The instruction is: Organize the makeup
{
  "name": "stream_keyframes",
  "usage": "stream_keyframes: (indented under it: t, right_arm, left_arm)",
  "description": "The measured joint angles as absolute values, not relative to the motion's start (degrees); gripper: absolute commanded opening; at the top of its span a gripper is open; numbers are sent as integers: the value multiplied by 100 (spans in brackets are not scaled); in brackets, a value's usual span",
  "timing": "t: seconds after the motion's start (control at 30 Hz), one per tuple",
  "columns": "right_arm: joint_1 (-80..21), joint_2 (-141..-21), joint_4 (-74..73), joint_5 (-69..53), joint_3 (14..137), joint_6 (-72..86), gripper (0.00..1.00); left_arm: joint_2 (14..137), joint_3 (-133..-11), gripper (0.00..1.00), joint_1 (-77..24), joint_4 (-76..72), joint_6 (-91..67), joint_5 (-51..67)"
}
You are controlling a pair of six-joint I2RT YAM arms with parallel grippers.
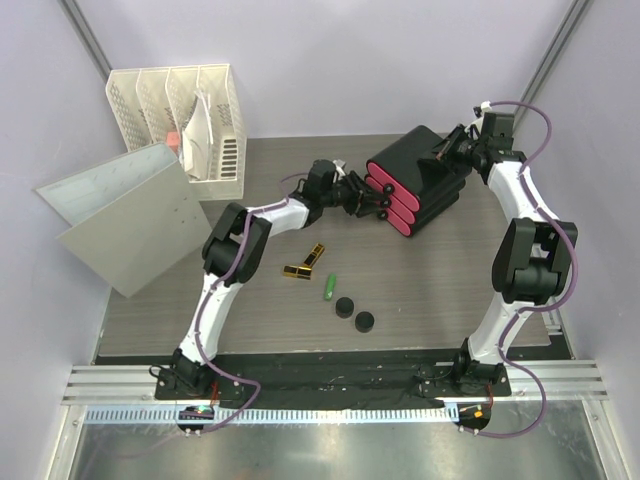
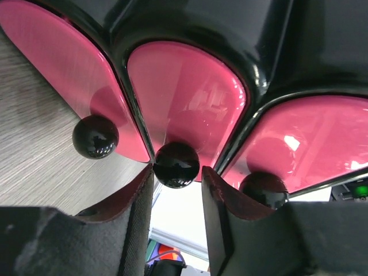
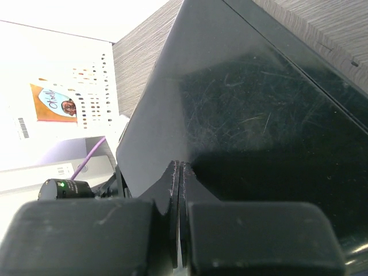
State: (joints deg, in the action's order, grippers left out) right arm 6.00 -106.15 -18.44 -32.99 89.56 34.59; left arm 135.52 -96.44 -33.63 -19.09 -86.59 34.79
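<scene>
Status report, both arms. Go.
Left gripper straddling middle drawer knob, grip unconfirmed. Right gripper shut against organizer. Lipsticks, green stick, discs loose on table. Nothing blocking.

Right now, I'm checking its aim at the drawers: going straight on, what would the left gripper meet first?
The middle black knob of the pink drawers, framed by the left gripper's fingers; they may already touch it, depth is unclear.

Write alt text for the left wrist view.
Dark fingers of the left gripper flank the black ball knob of the middle of three pink drawer fronts on a black organizer; whether they pinch it is unclear. Grey wood-grain table lies at left.
</scene>
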Motion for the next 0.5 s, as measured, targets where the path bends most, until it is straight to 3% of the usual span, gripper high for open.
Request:
stream_keyframes:
  t: [0.17,0.2,0.3,0.5]
  right_arm:
    - [600,-10632,-1806,-3336,8956,3459,1]
    - [600,-10639,-1798,-3341,8956,3459,1]
    - [600,-10643,-1774,-3350,8956,3459,1]
    - [600,-10650,-1767,-3367,8956,3459,1]
  left_arm:
    - [13659,-9762,29,-3424,-1907,-8661,3509]
    - [13673,-9782,17,-3420,-1907,-8661,3540]
    - [13712,-9848,0,-3415,-1890,-8656,3603]
    - [13719,-9817,0,-3417,-1938,-8628,3605]
